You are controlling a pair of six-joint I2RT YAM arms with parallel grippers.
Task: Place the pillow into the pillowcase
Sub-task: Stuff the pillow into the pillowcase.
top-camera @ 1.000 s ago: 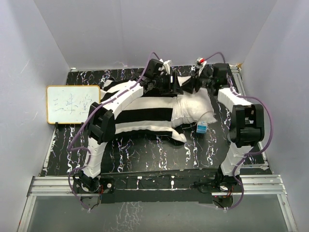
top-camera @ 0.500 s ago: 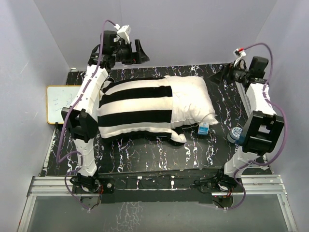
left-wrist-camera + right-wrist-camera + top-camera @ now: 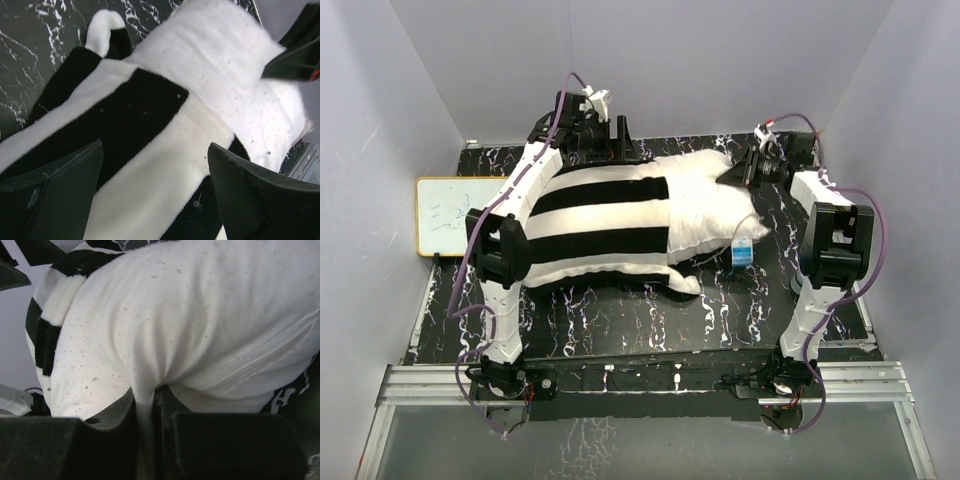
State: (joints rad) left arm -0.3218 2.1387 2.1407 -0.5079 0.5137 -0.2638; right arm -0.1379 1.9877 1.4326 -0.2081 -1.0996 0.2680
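The black-and-white striped pillowcase (image 3: 600,225) covers the left two thirds of the plump white pillow (image 3: 708,208), whose bare right end sticks out of the sleeve's mouth. My left gripper (image 3: 618,140) hangs open over the far edge of the pillowcase (image 3: 140,115), close to its mouth. Its jaws stand wide apart with nothing between them (image 3: 155,185), and the bare pillow (image 3: 220,55) lies beyond. My right gripper (image 3: 737,174) is at the pillow's far right corner, shut on a pinched fold of white pillow fabric (image 3: 148,407).
A small whiteboard (image 3: 458,215) lies at the table's left edge. A small blue-and-white tag or box (image 3: 742,254) sits by the pillow's near right corner. Grey walls enclose the black marbled table (image 3: 650,315) on three sides.
The left arm has moved to the pillowcase's far edge, jaws wide. The right gripper swung in from the right and closed on the pillow's corner.
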